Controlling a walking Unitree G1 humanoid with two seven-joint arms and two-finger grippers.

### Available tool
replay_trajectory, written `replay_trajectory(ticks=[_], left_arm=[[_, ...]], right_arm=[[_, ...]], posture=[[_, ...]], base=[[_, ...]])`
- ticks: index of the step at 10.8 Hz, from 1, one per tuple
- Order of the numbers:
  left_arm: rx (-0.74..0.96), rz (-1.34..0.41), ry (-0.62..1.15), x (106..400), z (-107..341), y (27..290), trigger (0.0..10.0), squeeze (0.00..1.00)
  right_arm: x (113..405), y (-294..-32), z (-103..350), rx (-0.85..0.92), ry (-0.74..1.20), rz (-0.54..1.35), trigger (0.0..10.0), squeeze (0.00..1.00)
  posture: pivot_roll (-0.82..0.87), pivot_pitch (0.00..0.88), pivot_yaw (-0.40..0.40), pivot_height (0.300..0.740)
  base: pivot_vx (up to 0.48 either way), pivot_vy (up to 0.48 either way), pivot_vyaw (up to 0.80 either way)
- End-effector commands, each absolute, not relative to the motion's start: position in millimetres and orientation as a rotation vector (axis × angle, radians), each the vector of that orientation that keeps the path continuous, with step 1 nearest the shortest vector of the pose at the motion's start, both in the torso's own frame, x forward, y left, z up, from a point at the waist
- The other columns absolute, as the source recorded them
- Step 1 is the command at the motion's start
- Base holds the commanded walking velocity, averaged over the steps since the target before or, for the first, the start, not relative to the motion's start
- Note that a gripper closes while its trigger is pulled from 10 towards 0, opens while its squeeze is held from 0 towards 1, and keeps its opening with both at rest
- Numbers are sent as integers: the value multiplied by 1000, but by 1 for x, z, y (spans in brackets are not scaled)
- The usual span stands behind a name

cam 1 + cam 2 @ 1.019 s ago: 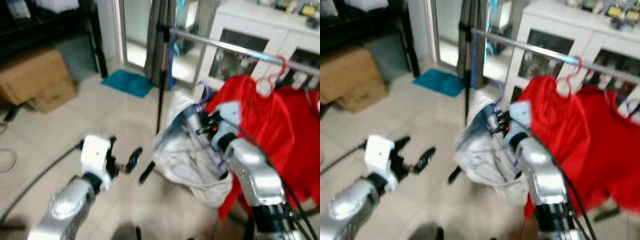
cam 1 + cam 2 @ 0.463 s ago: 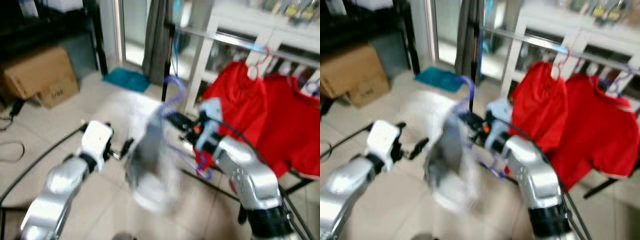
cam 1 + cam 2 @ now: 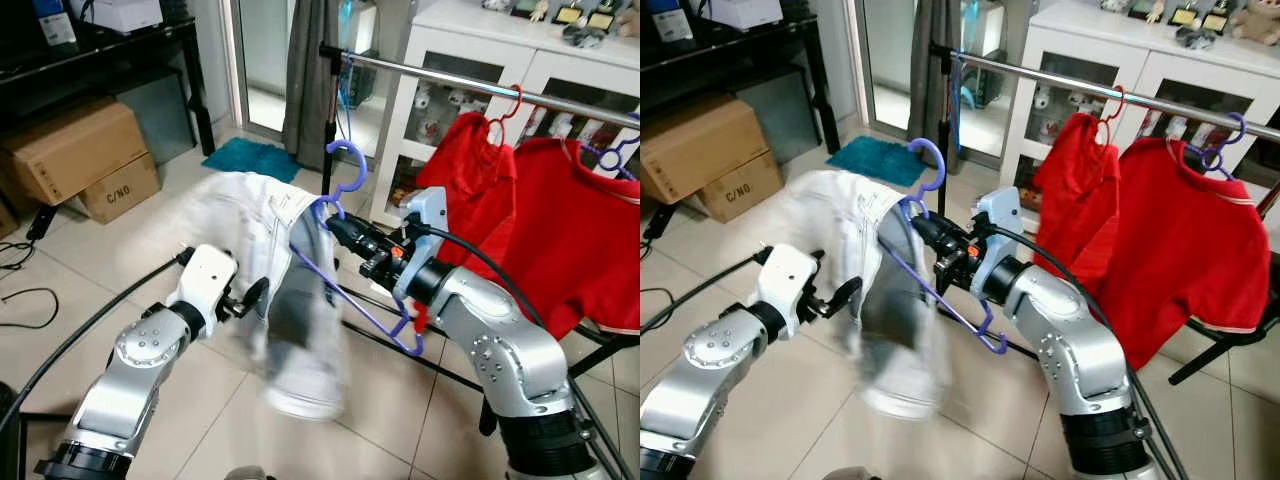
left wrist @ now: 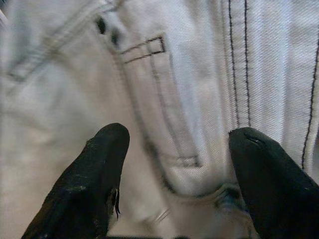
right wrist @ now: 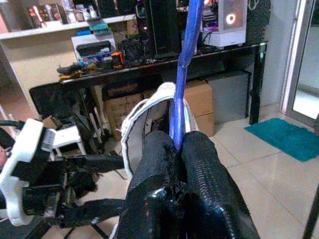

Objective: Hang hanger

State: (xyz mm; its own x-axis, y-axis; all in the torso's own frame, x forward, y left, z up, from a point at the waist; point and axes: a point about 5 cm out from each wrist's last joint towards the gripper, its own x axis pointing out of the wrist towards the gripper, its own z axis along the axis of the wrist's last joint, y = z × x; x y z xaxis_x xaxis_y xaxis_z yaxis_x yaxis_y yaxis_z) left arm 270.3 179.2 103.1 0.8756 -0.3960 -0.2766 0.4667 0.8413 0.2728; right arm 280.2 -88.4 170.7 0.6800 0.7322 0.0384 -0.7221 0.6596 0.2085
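Purple curved-hook hanger, white stitched denim garment, black ribbed fingers.

My head stereo pair looks forward and down, both eyes sharing the rail and white jeans, left wrist camera pressed close to denim, right wrist camera facing the desk.

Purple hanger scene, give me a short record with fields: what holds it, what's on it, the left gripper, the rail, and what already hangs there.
held item: purple plastic hanger, hook pointing up, below the rail
held by: right gripper, shut on the hanger's neck
load: white denim garment draped on the hanger, blurred
left gripper: open, fingers right at the white fabric
rail: silver metal bar above and behind the hanger
already hung: two red shirts on their own hangers
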Motion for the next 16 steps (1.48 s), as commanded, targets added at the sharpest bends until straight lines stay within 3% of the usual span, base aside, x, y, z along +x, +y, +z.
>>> replay_trajectory(ticks=[1,10,11,16], left_arm=[[352,-471,187,274,107,175,0,0],[278,-440,140,291,96,179,0,0],[246,-488,84,287,101,169,0,0],[241,-392,-50,283,110,166,0,0]], right_arm=[[281,-89,196,218,-65,836,0,0],[282,-92,213,276,-123,831,0,0],[281,-90,214,280,-126,839,0,0],[281,-91,213,312,-123,842,0,0]], posture=[[35,0,-22,740],[-1,0,-13,740],[-5,0,-6,740],[-2,0,-7,740]], base=[[0,0,0],[0,0,0],[0,0,0],[0,0,0]])
